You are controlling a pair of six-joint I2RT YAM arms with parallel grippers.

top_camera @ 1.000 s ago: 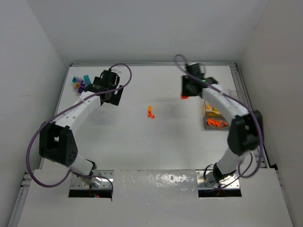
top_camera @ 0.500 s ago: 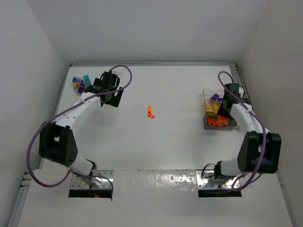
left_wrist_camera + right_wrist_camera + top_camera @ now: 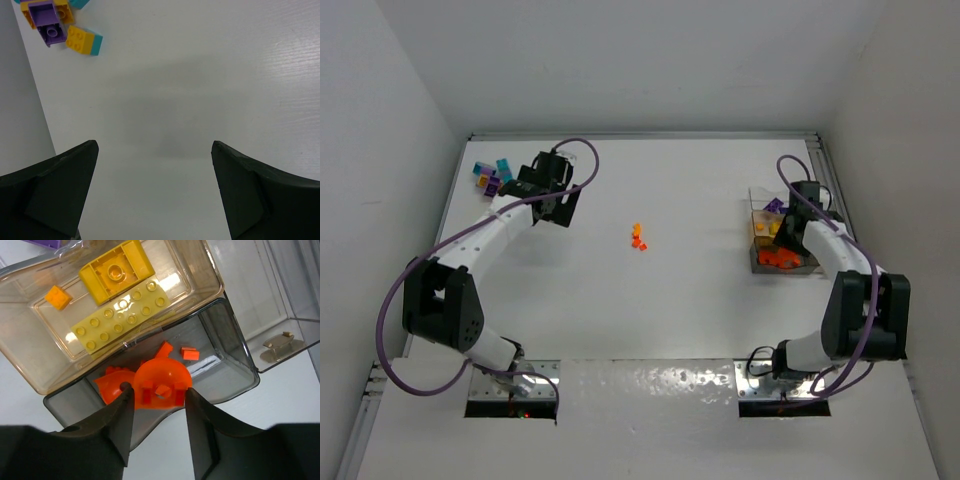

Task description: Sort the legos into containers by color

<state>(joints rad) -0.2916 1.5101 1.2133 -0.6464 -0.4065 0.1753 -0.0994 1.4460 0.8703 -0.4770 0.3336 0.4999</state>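
Since a second ago my right arm has swung from the far middle of the table (image 3: 620,310) to the containers (image 3: 758,262) at the right edge. My left arm has stayed put.

My right gripper (image 3: 159,402) pinches a rounded orange lego (image 3: 161,382) between its two fingers. The piece is glossy and dome-shaped, with small blocky recesses on the face turned to my wrist camera. It hangs just above the dark-bottomed compartment (image 3: 235,370), where other orange pieces (image 3: 111,382) already lie. My own fingers hide part of that compartment's near wall.

The neighbouring compartment holds yellow legos: a long pale plate (image 3: 122,315), a square brick (image 3: 117,271) and a small amber brick (image 3: 57,296). A clear compartment (image 3: 280,300) to the side holds a small beige bit (image 3: 277,340).

My left gripper (image 3: 154,147) is spread wide over bare table and grips nothing. A cluster of purple, yellow and teal legos (image 3: 55,25) lies beyond its left finger, near the table's edge. A few loose orange legos (image 3: 638,237) sit mid-table, well apart from both grippers.
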